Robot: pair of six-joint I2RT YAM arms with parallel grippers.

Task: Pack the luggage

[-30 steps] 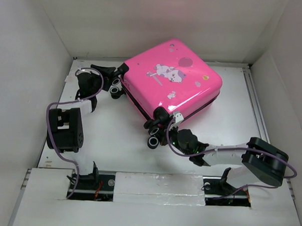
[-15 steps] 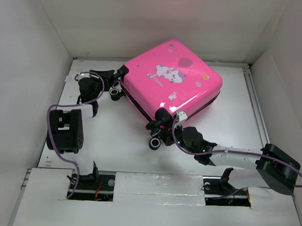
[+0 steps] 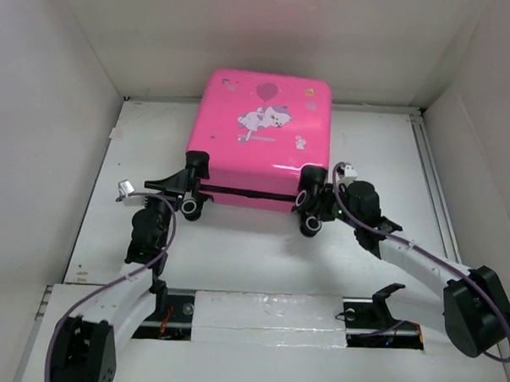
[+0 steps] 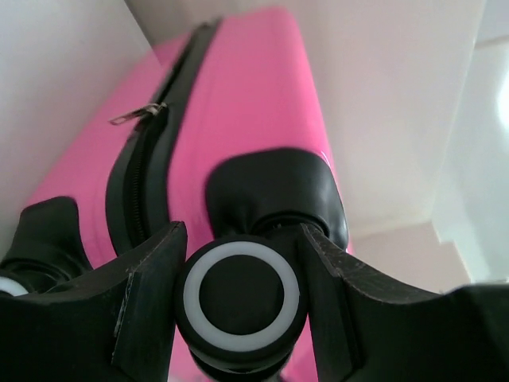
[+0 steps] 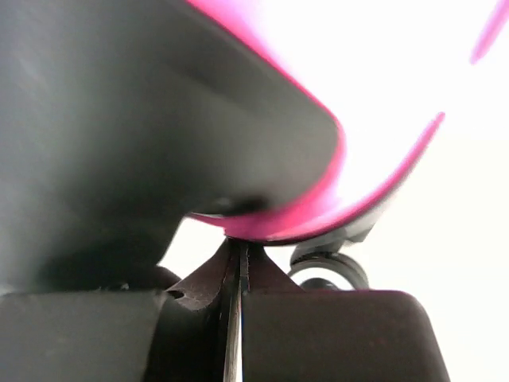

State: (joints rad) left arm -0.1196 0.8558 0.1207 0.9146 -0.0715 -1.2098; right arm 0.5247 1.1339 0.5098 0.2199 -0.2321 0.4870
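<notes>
Two end effectors are at the near edge of the suitcase (image 3: 262, 128). It lies flat and zipped shut, print up, in the upper centre of the overhead view, toward the back of the worktop (image 3: 392, 163).

Your left end effector (image 4: 241, 267) is pinching the left wheel (image 4: 241, 298) at the case's lower-left corner. In the left wrist view one finger sits on each side of the white-ringed wheel, and both touch it. Your right end effector (image 5: 237, 267) has its fingers pressed together on nothing, with the tips tucked just under the pink shell edge beside the right wheel (image 3: 309, 228).

This looks like a step to reposition the case before opening it.

- **Pull:** The wheel will likely roll or swivel in the pinch, so pull slowly and straight. Watch for the case turning about that corner.
- **Right side:** Use the closed right tips only as a low, flat pusher. The glossy shell may slide off them if you lever upward.
- **Zipper:** Stop with the zipper pull (image 4: 137, 115) facing you and within reach.
</notes>
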